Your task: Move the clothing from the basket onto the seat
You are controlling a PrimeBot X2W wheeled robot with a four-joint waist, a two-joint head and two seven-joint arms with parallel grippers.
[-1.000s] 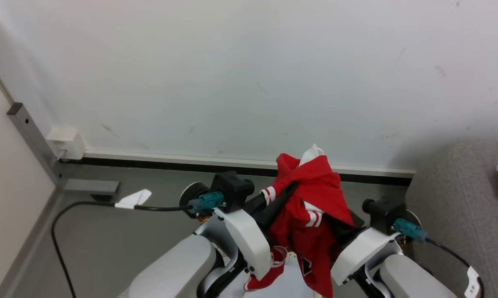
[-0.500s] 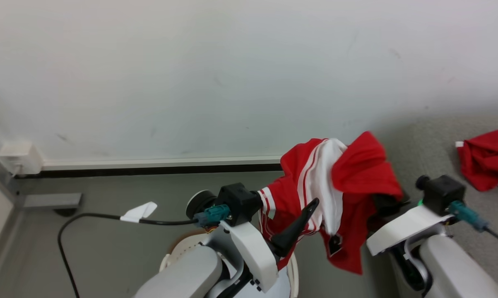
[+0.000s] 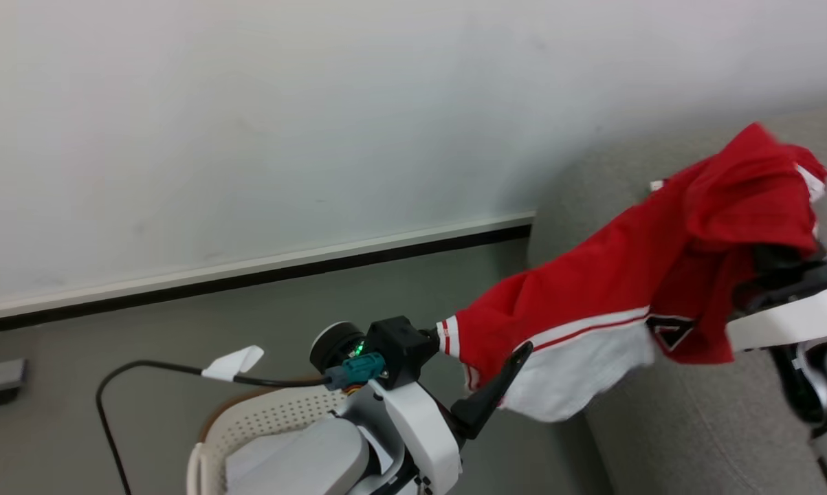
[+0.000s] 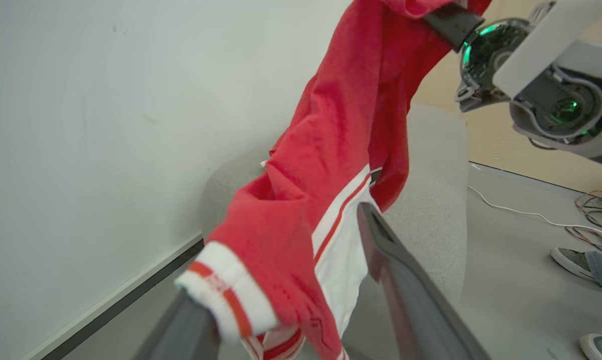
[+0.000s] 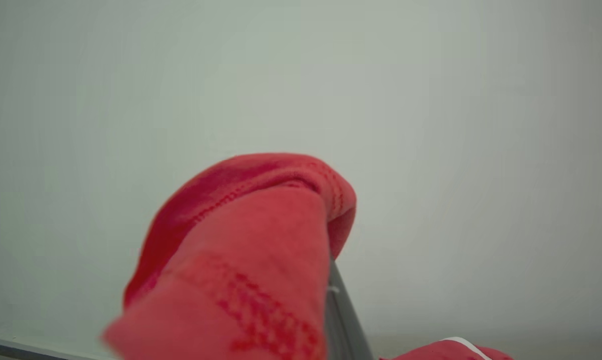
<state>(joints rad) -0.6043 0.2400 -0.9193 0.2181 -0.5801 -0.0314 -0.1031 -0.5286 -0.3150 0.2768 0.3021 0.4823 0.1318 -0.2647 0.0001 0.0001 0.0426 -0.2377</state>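
Observation:
The clothing in hand is a red garment [image 3: 633,275] with white trim, stretched in the air between my two grippers. My left gripper [image 3: 482,344] is open; the striped cuff [image 4: 225,295] hangs over one finger while the other finger [image 4: 406,290] stands free beside the cloth. My right gripper [image 3: 764,260] is shut on the garment's far end, its fingers wrapped in red cloth [image 5: 240,250], above the grey seat [image 3: 674,433]. The cream perforated basket [image 3: 262,419] sits at the bottom left, partly behind my left arm. A second red piece [image 5: 446,350] lies lower down.
A white wall with a dark baseboard [image 3: 248,275] runs behind. A black cable [image 3: 145,364] trails across the grey floor at left. In the left wrist view a person's shoes [image 4: 576,260] and loose cables [image 4: 596,205] are on the floor beyond the seat.
The head camera has swung right, bringing the seat in. My left gripper opened and let go of the garment. The right gripper carried its end right, over the seat, stretching the cloth out.

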